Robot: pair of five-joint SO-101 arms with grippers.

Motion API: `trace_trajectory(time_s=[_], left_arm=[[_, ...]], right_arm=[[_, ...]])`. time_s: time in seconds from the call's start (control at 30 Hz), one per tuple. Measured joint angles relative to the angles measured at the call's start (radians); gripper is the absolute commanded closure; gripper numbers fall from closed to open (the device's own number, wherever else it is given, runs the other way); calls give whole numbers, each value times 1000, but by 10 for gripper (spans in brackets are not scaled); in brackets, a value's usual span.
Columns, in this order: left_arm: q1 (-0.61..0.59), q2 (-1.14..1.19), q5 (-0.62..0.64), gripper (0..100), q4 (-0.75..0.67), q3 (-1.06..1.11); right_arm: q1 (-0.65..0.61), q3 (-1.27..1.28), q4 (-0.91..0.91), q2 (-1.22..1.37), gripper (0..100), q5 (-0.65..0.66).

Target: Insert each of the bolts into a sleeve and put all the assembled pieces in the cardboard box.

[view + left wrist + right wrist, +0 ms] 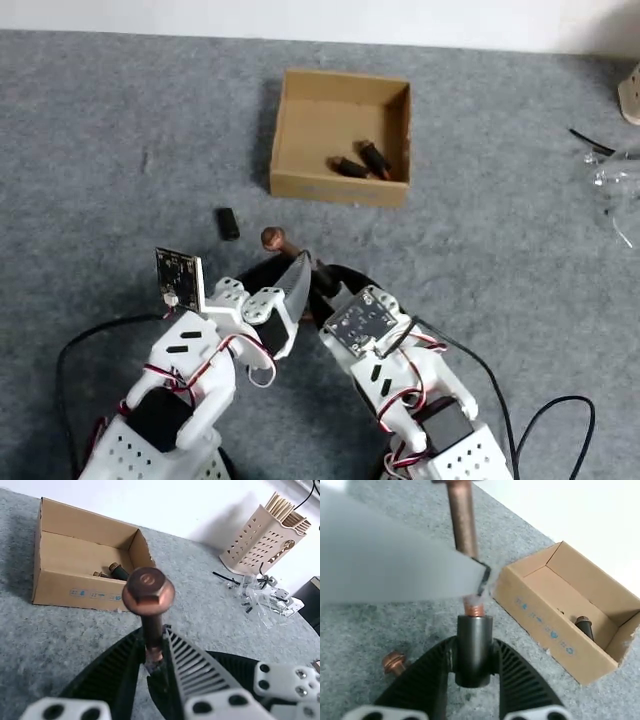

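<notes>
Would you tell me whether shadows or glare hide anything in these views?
High view: even light, only a soft shadow inside the box. Left wrist view: a mild sheen on the bolt head, nothing hidden. Right wrist view: the sleeve is dark, its outline plain.

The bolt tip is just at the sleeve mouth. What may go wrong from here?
The left hand grips the bolt near its tip, so it may hit the sleeve before the bolt is fully in. If the bolt tilts, it may jam or push the sleeve out of the right hand.
</notes>
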Motion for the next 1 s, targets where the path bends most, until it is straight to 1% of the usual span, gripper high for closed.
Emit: trace_trajectory(time_s=[0.07,0.17,0.37,0.47,0.73,0.87,1.0], left_arm=[[-3,6,0,996,0,0],[-3,75,0,996,-2,-31],[2,324,5,996,-14,-146],[28,414,5,996,-15,-190],[32,453,9,996,-15,-212],[20,453,75,996,-31,-207],[9,468,89,996,-46,-207]], right_arm=[[0,0,0,0,995,0],[0,0,0,0,995,0],[0,0,2,2,995,0],[8,0,2,2,995,0],[14,0,3,2,995,0],[14,0,3,2,995,0],[14,0,-6,2,995,0]])
